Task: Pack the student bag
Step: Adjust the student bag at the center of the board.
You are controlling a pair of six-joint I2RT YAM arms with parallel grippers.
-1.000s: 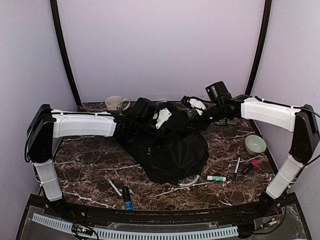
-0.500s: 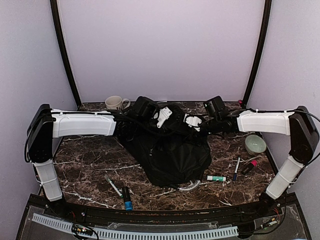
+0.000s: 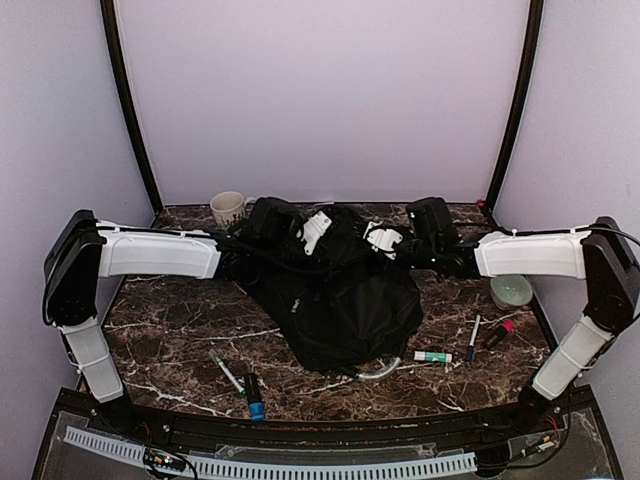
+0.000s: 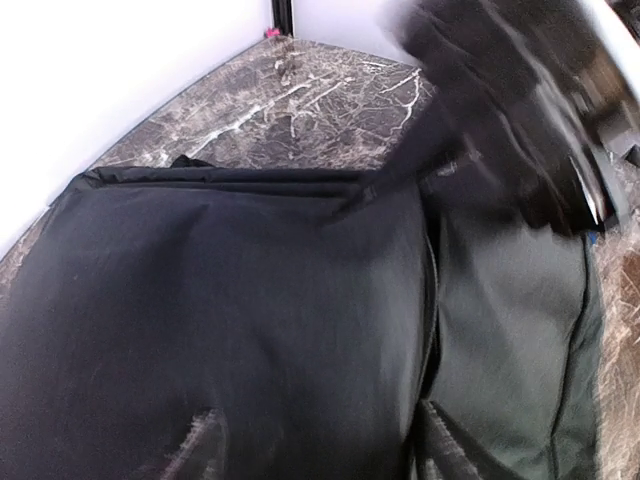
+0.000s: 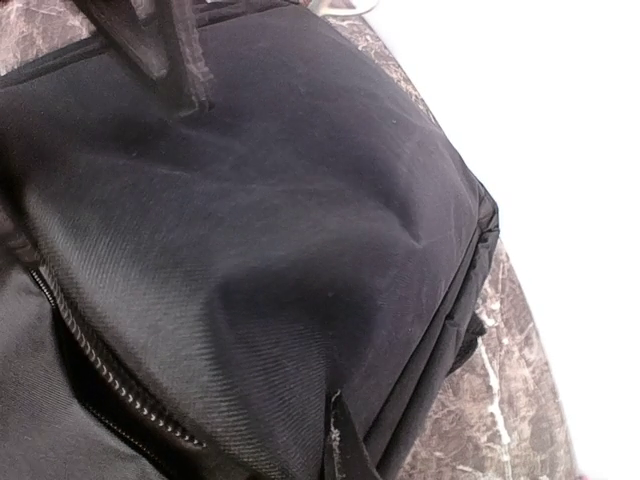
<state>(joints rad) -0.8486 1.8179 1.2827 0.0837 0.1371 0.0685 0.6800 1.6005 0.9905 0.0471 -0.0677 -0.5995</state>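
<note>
The student bag [image 3: 345, 300], a large black soft backpack, lies slumped mid-table. My left gripper [image 3: 308, 232] hovers at its far top left. In the left wrist view black fabric [image 4: 250, 300] fills the frame and my left gripper [image 4: 315, 450] is open, its fingertips [image 4: 195, 445] wide apart over the cloth and holding nothing. My right gripper [image 3: 385, 241] sits at the bag's far top right. In the right wrist view it [image 5: 345, 455] is shut, one fingertip showing, with bag fabric [image 5: 300, 220] puckered into it. A zipper [image 5: 90, 360] and a strap [image 5: 160, 40] show there.
A mug [image 3: 228, 208] stands at the back left and a green bowl [image 3: 511, 290] at the right. Pens [image 3: 226, 370] and a blue-tipped marker [image 3: 254, 396] lie front left. A glue stick [image 3: 433, 356], a pen [image 3: 473, 338] and a pink-capped item [image 3: 498, 333] lie front right.
My right gripper came down and left onto the bag's top and shut. The left gripper opened, letting go of the fabric, and drew slightly left. The bag's top sank a little.
</note>
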